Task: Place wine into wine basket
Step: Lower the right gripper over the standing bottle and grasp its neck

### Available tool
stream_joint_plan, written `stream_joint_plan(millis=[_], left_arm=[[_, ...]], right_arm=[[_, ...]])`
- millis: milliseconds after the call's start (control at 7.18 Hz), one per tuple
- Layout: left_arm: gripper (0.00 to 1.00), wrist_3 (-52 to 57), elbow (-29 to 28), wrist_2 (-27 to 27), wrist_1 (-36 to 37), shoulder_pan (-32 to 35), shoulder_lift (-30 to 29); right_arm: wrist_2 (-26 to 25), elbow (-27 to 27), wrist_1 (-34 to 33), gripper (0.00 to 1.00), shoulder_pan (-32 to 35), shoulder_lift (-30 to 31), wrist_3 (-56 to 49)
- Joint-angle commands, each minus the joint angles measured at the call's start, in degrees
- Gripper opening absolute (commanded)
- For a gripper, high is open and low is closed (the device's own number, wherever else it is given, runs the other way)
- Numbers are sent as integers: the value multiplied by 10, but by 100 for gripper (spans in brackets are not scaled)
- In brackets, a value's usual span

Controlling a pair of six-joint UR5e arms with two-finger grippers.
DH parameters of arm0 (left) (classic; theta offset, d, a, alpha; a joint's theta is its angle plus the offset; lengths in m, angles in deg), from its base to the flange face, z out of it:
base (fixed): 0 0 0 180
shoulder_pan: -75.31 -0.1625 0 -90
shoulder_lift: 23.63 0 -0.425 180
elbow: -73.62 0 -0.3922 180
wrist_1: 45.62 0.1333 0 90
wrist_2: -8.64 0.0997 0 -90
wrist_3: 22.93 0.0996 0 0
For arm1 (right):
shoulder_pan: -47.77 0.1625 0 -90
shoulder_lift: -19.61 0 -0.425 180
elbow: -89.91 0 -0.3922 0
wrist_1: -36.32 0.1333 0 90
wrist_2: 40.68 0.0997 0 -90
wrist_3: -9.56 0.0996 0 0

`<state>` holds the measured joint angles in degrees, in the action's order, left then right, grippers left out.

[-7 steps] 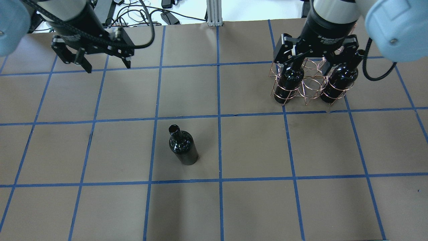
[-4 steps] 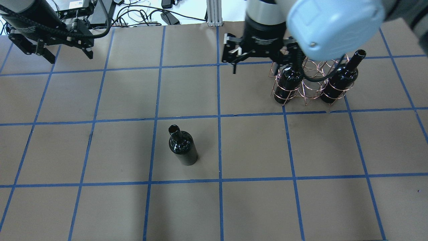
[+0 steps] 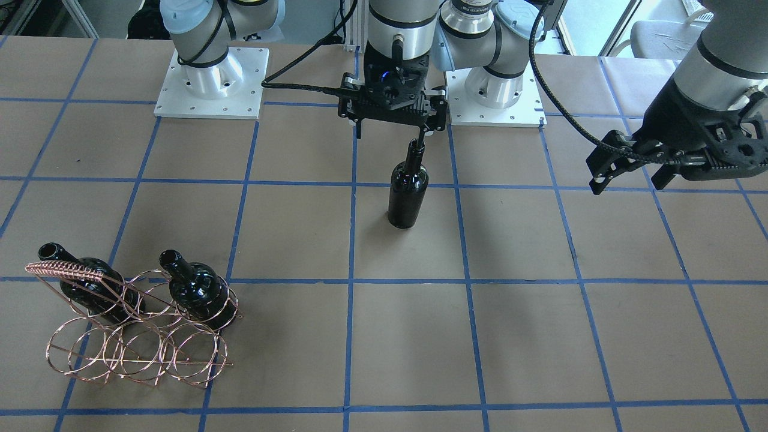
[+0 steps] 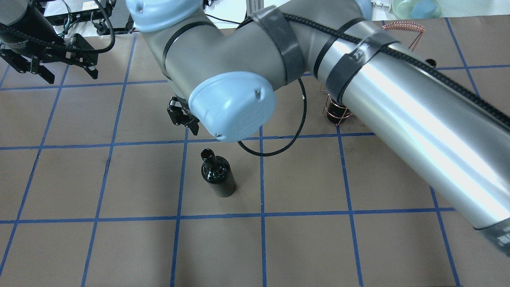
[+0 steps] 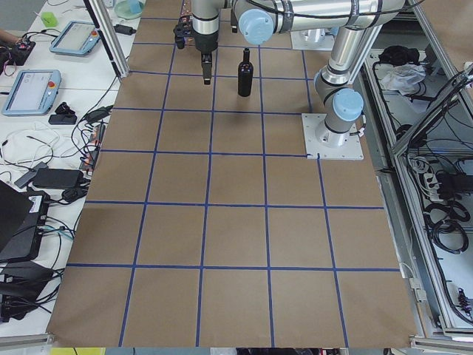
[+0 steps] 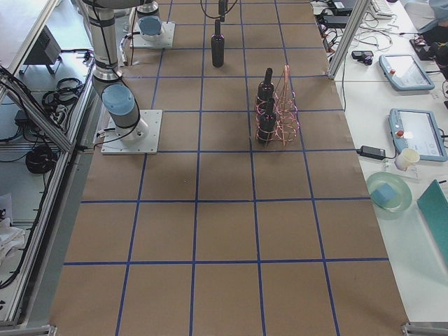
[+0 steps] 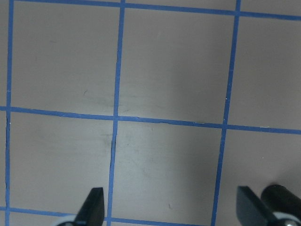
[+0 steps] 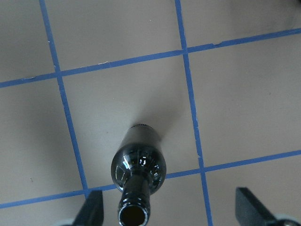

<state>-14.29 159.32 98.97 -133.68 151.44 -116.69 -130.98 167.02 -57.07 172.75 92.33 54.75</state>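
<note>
The wine [image 3: 408, 195] stands upright near the middle of the surface [image 3: 540, 336], its long axis vertical and its open mouth up. The right claw [image 3: 390, 137] hangs directly above it, released and pointing straight down. It is not centred, though. In the right wrist view the mouth sits close to one of the fingers [image 8: 91, 207] and well apart from the other. By my reading, the claw needs a small sideways shift toward the neck before it drops. Otherwise the near finger could land on the rim and tip the bottle. The right arm is plainly the nearer one. The left claw [image 3: 627, 183] is also released, holds nothing, and hovers well off on the robot's left side. The basket [image 3: 72, 271] lies on the robot's right and farther from the base than the wine. Two other bottles [image 3: 195, 291] already sit in its row nearer the robot. A ring between them looks free, though the thin wire makes that hard to confirm. Nothing stands on the surface between wine and basket, so the carry looks unobstructed. The tight spot will likely be lowering the bottle between its two neighbours and past the handle.
</note>
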Motion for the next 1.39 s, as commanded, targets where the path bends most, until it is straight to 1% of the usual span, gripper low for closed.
stream_joint_plan(millis=[0,139,279,418,557,697,836,975,1114,1254], left_arm=[[100,-1,2,-30,-3,0,2],[100,0,2,-28,-8,2,6],[100,0,2,-27,-9,2,5],[100,1,2,-26,-9,2,5],[100,0,2,-26,-5,3,4],[100,1,2,-26,-1,1,4],[100,24,2,-25,-2,0,9],[100,36,2,-27,0,1,8],[100,41,1,-24,0,-12,9],[100,40,1,-24,-4,-14,12]], right_arm=[[1,22,-24,100,18,-15,22],[0,41,-48,99,18,-17,22],[4,47,-62,92,18,-20,24],[5,47,-59,83,18,-19,24],[5,47,-54,58,18,-19,24],[6,47,-54,36,18,-17,23],[7,47,-54,20,17,-17,23],[8,47,-54,13,17,-15,24],[8,47,-55,8,17,-15,23],[8,47,-55,7,17,-14,23]])
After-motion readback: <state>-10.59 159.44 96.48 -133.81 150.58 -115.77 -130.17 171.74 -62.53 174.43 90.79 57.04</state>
